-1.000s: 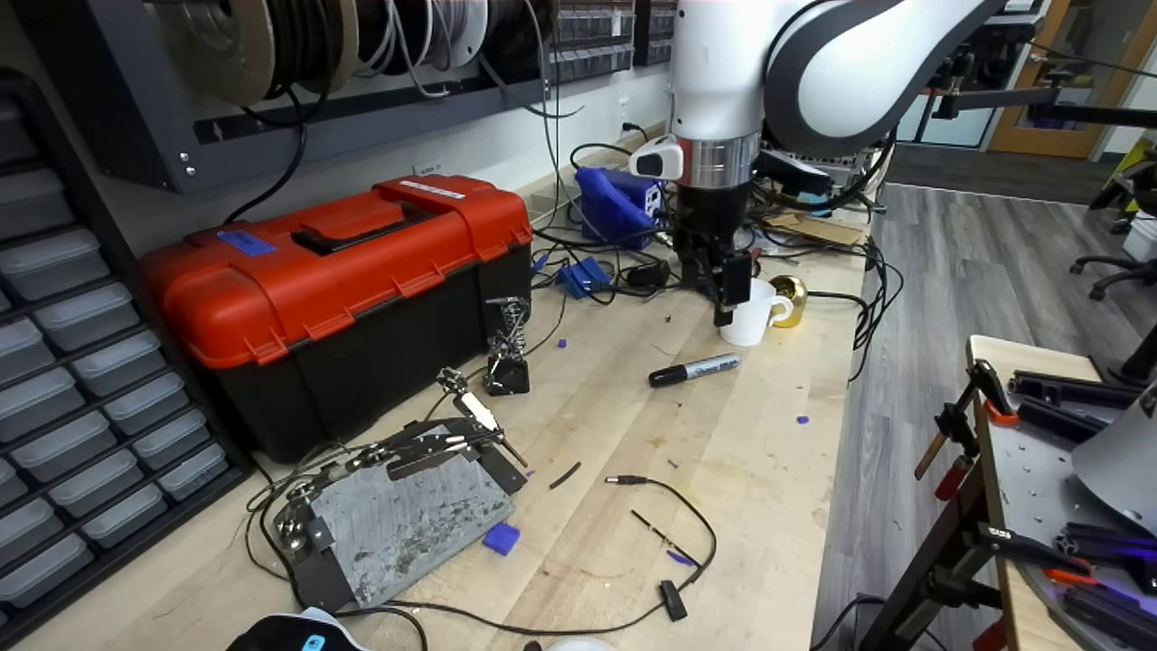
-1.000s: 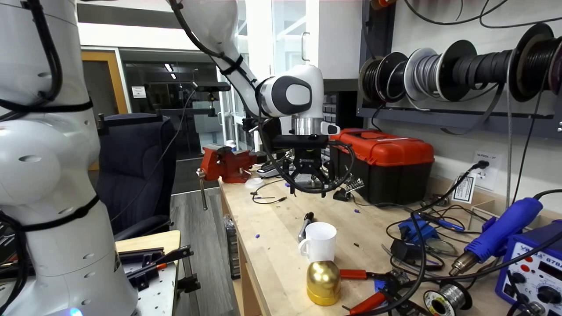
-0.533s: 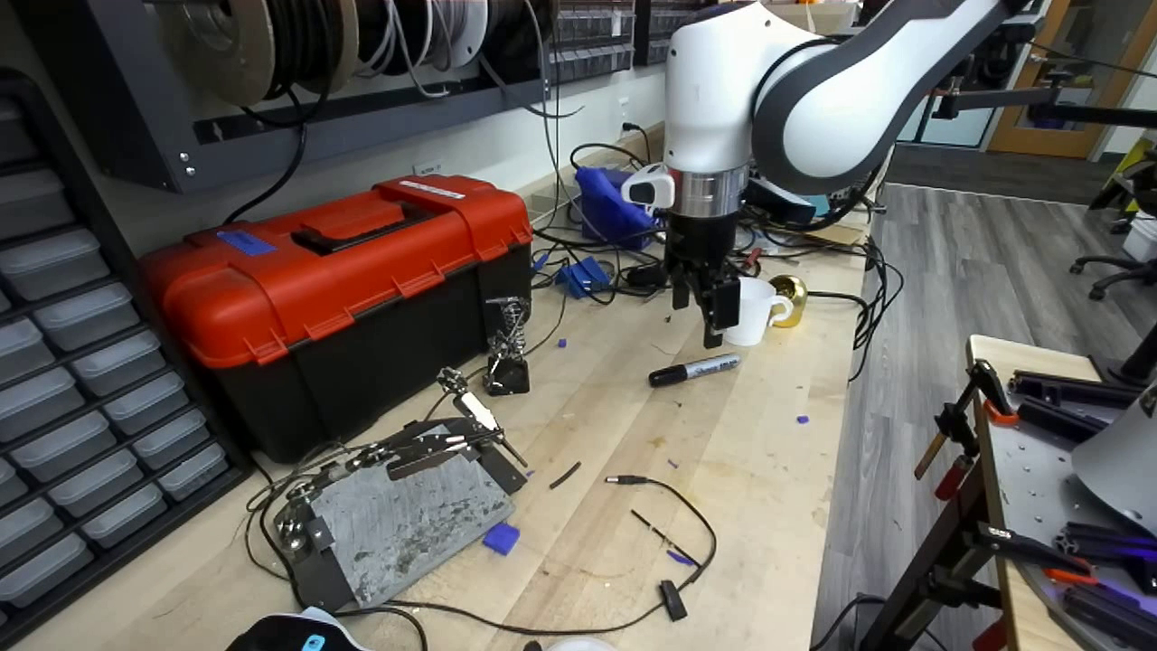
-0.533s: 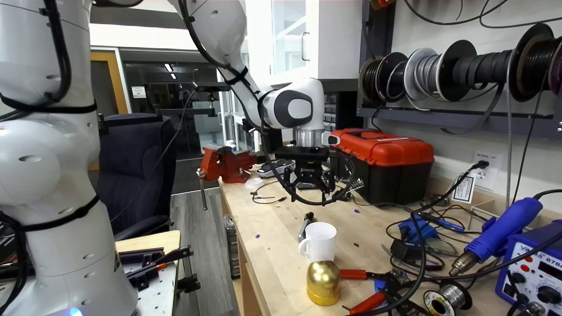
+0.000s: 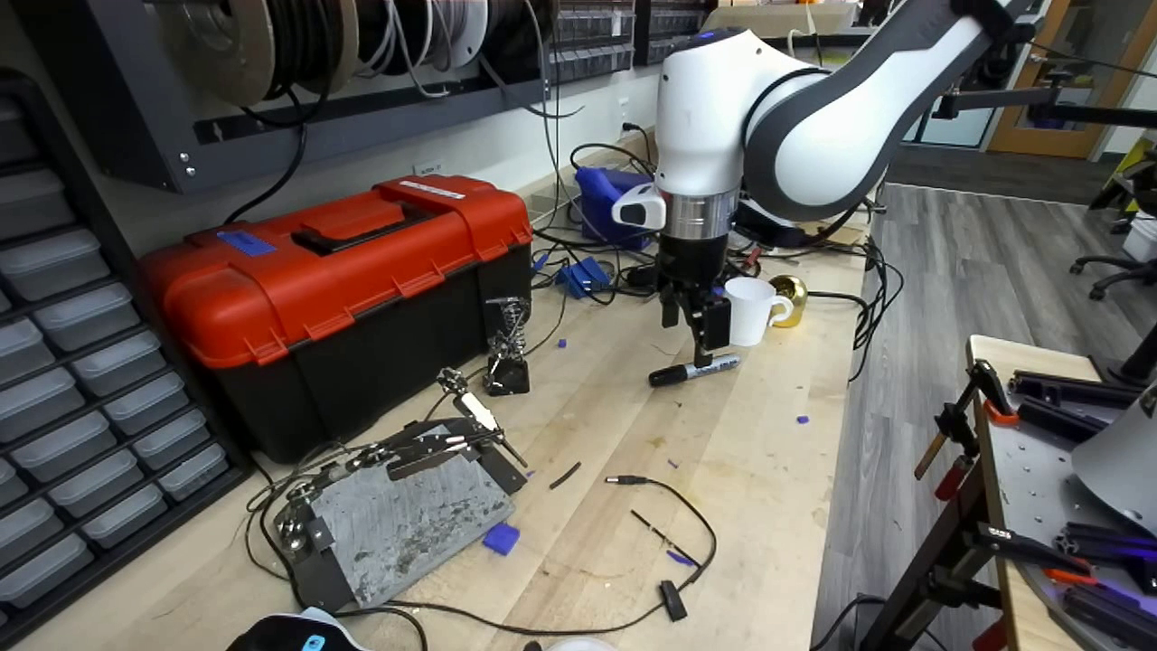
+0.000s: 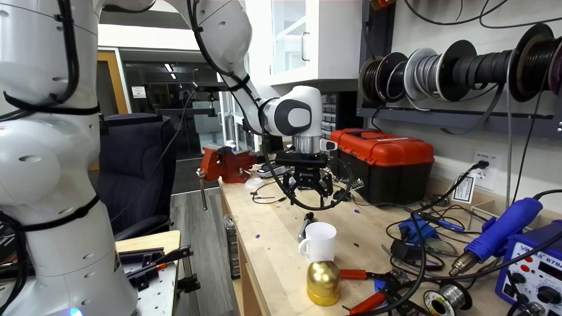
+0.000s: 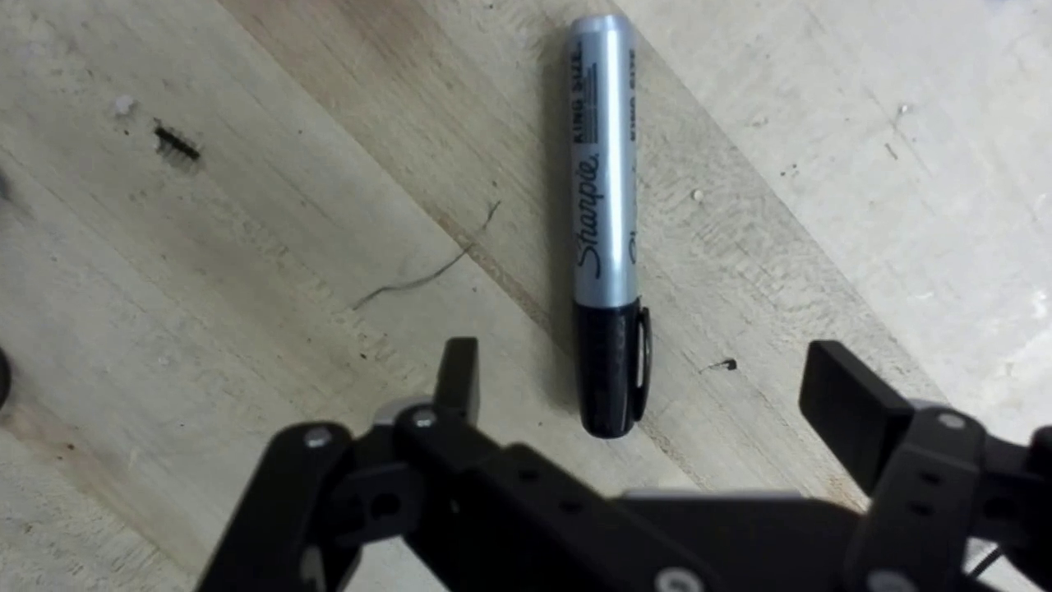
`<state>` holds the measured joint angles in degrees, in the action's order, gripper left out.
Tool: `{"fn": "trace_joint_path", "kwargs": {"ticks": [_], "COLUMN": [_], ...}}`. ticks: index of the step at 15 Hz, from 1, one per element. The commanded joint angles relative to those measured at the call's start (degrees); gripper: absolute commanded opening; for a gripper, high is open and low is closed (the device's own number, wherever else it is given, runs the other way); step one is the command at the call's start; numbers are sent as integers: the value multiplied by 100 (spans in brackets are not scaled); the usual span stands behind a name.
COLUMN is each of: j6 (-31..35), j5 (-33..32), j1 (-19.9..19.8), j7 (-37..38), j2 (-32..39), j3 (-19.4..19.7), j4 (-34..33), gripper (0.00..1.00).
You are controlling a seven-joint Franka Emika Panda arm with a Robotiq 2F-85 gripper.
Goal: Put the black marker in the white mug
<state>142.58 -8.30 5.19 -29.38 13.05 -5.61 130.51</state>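
The black marker has a silver barrel and a black cap. It lies flat on the wooden bench in both exterior views [image 5: 671,374] [image 6: 304,229] and in the wrist view [image 7: 606,205]. My gripper [image 7: 649,382] is open and empty, above the marker. In the wrist view its cap lies between the spread fingers [image 7: 855,411], touching neither. The gripper also shows in both exterior views [image 5: 687,336] [image 6: 308,201]; in one, a fingertip overlaps the barrel. The white mug [image 5: 748,312] stands upright close to the marker's barrel end, also in an exterior view [image 6: 322,243]. It is out of the wrist view.
A gold cup-like object [image 6: 323,283] stands beside the mug. A red and black toolbox [image 5: 362,271] stands by the wall. Tangled cables, a blue soldering unit [image 6: 535,263] and red-handled pliers [image 6: 369,303] lie nearby. A thin black cable [image 5: 710,524] curls on the bench.
The arm and open gripper have come down toward the marker. In an exterior view the gripper has also shifted left, away from the mug. The marker and mug have not moved.
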Motion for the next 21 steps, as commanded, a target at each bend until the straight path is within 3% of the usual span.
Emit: {"fn": "trace_joint_path", "kwargs": {"ticks": [1, 15, 16, 17, 21], "j6": [108, 25, 38, 55, 139], "j5": [28, -20, 21, 4, 50], "j1": [-110, -231, -258, -256, -322], "j7": [-122, -83, -118, -96, -159], "j2": [196, 812, 839, 843, 853], "j3": [-140, -180, -203, -200, -258], "j4": [-148, -415, -426, -411, -383], "gripper": [100, 100, 75, 74, 44]}}
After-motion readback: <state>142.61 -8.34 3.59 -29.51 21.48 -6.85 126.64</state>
